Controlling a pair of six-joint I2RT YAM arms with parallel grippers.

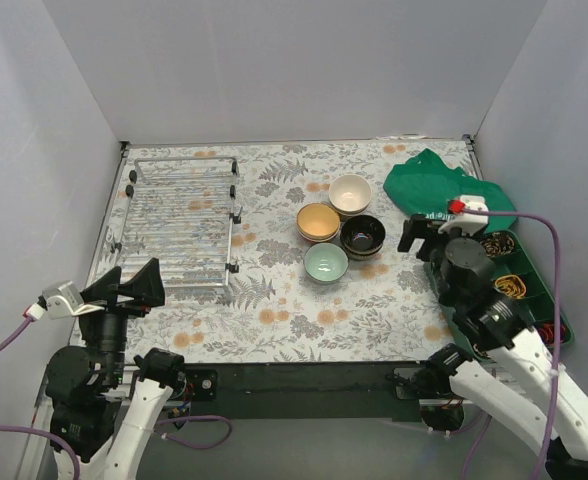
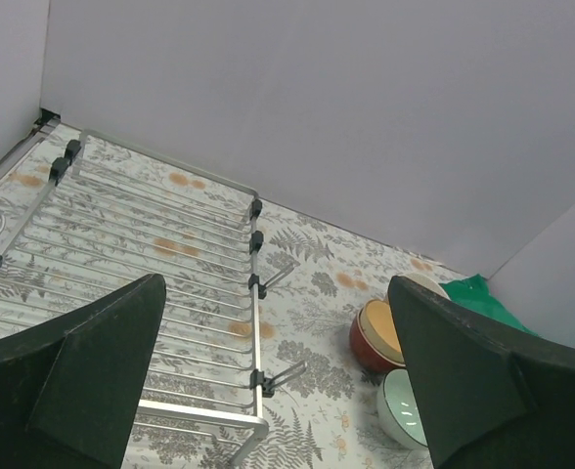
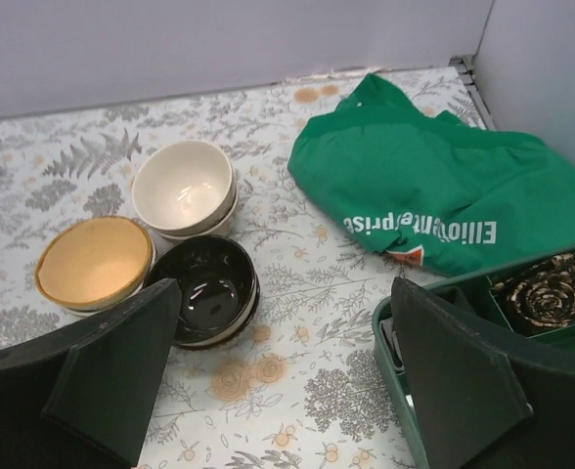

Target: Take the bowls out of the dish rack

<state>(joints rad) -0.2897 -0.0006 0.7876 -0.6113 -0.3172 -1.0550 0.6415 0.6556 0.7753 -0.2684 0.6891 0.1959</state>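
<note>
Bowls point(image 1: 319, 222) all sit clustered on the table point(image 1: 274, 320), well apart from the dish rack point(image 1: 179, 220), which shows bare wires. You look done: left gripper point(image 1: 126, 285) and right gripper point(image 1: 422, 235) both spread wide, holding nothing.

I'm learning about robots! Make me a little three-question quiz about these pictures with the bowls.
1. True or false: the dish rack holds a bowl.
2. Fill in: in the top view, the lowest of the bowls is the ___ one.
3. What lies to the right of the bowls? A) green cloth B) blue sponge C) red towel
Key: 1 false; 2 the mint bowl; 3 A.
</note>
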